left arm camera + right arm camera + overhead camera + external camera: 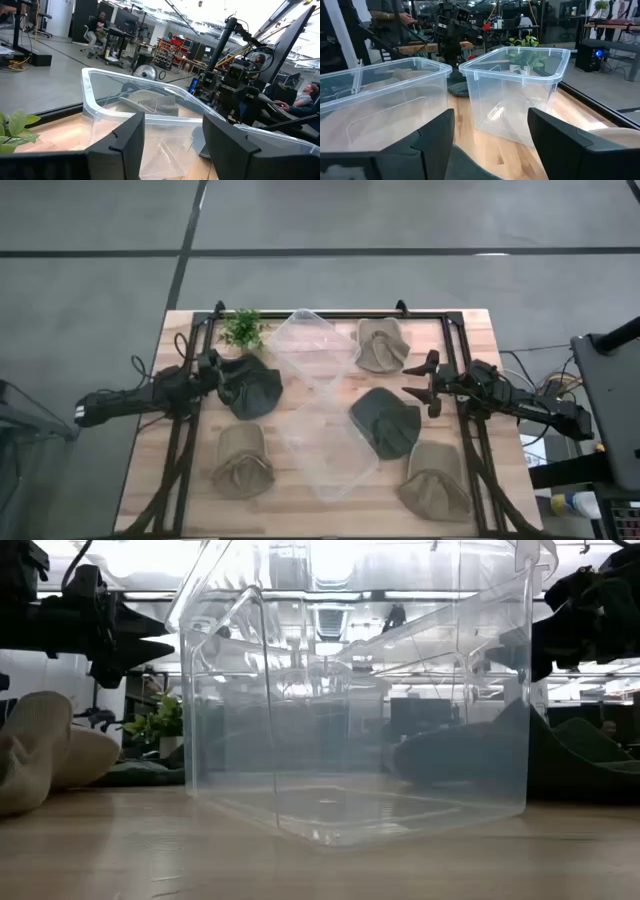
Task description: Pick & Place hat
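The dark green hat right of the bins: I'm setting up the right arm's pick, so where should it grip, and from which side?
Probably from above, on the raised crumpled fold near the middle of the dark green hat. It lies slumped flat on the table, so the edges give little to pinch. The right gripper hovers open just beyond it; the clear bin crowds its left side.

Clear bin (350, 720) fills centre (tan hat (35, 755) left, dark hat (570, 760) right).

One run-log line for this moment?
left gripper: open, over dark hat | right gripper: open, above other dark hat | both clear bins empty | no hat held
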`<action>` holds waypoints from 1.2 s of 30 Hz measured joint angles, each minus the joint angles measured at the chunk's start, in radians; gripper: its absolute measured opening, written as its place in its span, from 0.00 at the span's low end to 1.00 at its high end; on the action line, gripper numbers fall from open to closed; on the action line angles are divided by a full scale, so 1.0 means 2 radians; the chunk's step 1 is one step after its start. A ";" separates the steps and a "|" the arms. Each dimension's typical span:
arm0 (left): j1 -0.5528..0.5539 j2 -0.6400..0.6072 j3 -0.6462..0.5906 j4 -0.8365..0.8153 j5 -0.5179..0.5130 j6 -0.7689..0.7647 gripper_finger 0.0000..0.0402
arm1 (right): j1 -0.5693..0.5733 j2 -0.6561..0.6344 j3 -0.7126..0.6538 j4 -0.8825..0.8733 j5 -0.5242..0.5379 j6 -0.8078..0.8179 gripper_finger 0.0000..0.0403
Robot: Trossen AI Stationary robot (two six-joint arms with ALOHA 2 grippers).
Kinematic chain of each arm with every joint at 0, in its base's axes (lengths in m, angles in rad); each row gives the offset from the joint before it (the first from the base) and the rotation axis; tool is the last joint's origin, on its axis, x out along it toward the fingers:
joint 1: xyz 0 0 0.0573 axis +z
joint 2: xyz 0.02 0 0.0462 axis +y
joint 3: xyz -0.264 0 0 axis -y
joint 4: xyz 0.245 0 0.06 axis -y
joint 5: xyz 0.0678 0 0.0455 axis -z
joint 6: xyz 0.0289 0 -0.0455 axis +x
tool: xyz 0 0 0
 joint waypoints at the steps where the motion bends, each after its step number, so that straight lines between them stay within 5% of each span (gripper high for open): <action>1: 0.000 0.000 0.000 0.000 0.000 0.000 0.48 | 0.000 0.000 0.000 0.000 0.000 0.000 0.61; 8: 0.000 0.000 0.000 0.002 -0.002 -0.001 0.48 | 0.000 -0.001 0.000 0.000 -0.001 0.049 0.61; 23: 0.000 0.000 0.005 0.018 -0.013 -0.073 0.48 | 0.000 0.000 0.000 0.156 0.032 0.591 0.61; 29: 0.000 0.000 0.004 0.017 -0.013 -0.074 0.48 | 0.000 0.001 0.000 0.203 0.166 0.653 0.61; 36: 0.000 0.000 0.004 0.017 -0.013 -0.075 0.48 | 0.000 0.045 0.055 0.101 0.151 0.623 0.61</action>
